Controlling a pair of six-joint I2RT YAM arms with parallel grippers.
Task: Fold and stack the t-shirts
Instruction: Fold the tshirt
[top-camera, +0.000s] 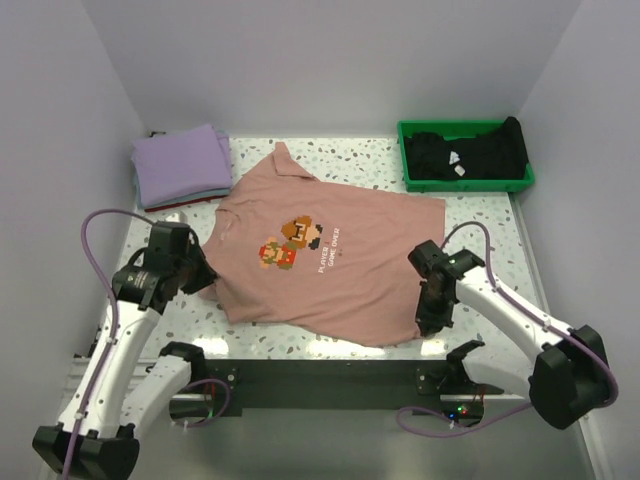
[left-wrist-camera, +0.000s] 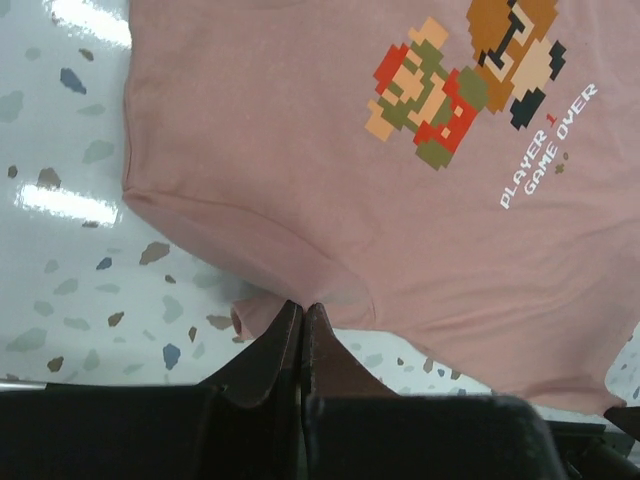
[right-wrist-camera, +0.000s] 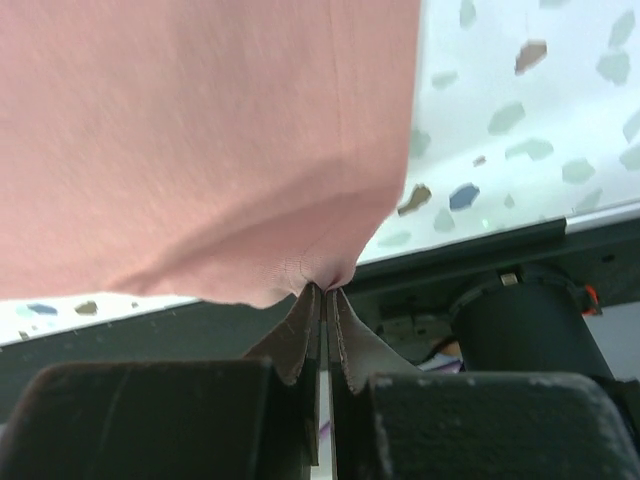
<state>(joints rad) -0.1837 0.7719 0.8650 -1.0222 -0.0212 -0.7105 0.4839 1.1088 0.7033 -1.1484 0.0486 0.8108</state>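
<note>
One pink shirt (top-camera: 320, 265) flat, unfolded, at surface (top-camera: 480, 225) centre; left hand (left-wrist-camera: 303, 308) clamped on its edge at 8 o'clock, right hand (right-wrist-camera: 325, 290) on corner at 4; lavender (top-camera: 180, 160) folded at 10; black (top-camera: 465, 150), seemingly crumpled, at 1.

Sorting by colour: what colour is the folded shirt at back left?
The folded shirt is lavender; top external view.

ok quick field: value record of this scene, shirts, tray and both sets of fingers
salmon-pink t-shirt: spread out mid-table, print up
lavender t-shirt: folded, far left
black t-shirt: bunched inside green tray, far right
left fingers: shut, pinching the pink shirt's near-left edge
right fingers: shut, pinching its near-right corner
folding: not yet begun on the pink shirt
</note>
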